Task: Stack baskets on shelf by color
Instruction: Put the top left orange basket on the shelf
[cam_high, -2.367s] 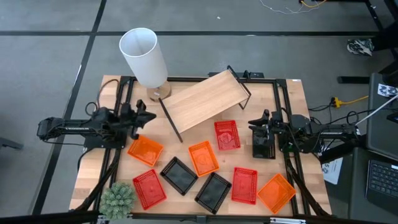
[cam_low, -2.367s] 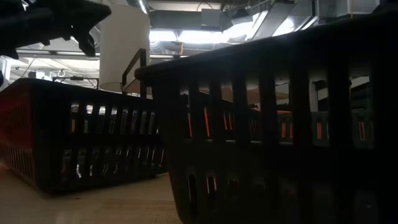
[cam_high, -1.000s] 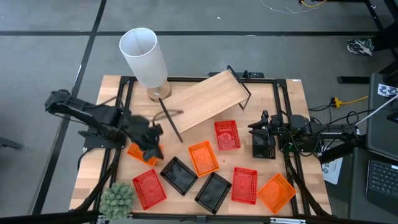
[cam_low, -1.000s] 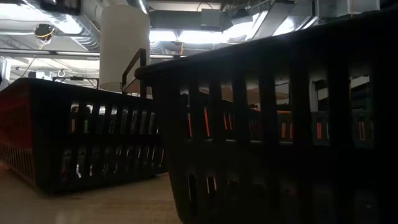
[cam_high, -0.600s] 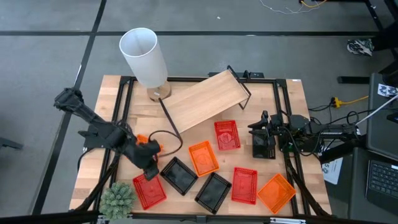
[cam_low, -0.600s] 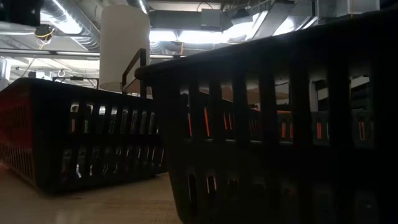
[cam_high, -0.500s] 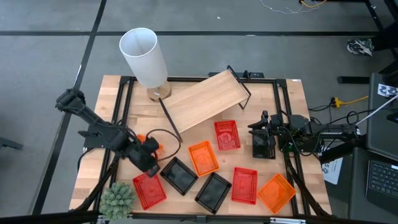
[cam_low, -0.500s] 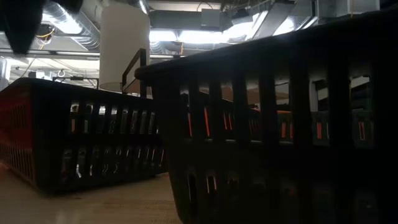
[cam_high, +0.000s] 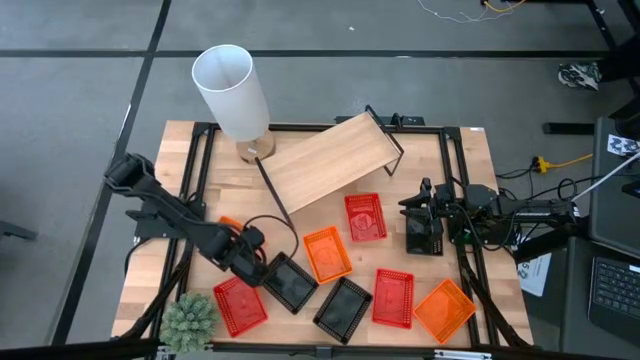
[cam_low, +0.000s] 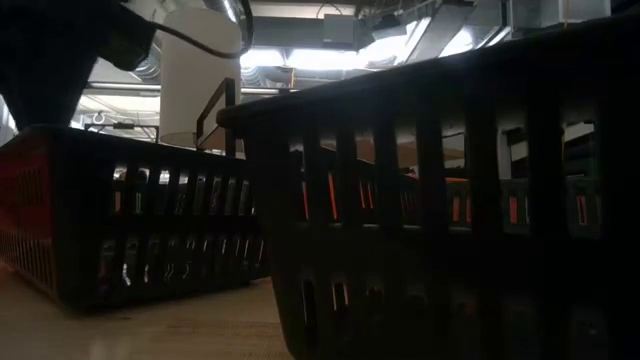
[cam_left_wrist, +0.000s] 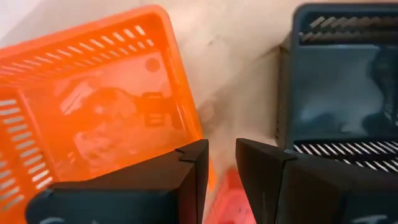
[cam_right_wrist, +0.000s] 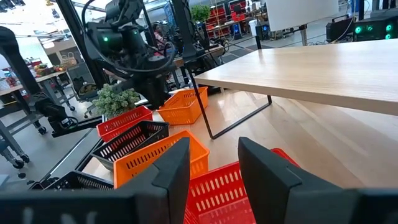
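While the right gripper (cam_high: 418, 205) waits beside a black basket (cam_high: 423, 238) at the table's right side, fingers parted and holding nothing, the left gripper (cam_high: 256, 272) reaches over the baskets near the front left. Its fingers (cam_left_wrist: 186, 174) stand slightly apart, empty, above the gap between an orange basket (cam_left_wrist: 93, 112) and another black basket (cam_left_wrist: 339, 93). Neither is touched. Shelf (cam_high: 325, 160) stands at the back, bare, beside a white cylinder (cam_high: 232, 90). Remaining baskets lie scattered across the table (cam_high: 470, 160).

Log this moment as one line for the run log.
left tool: open, above orange basket and black basket | right tool: open, waiting near red basket | shelf: bare
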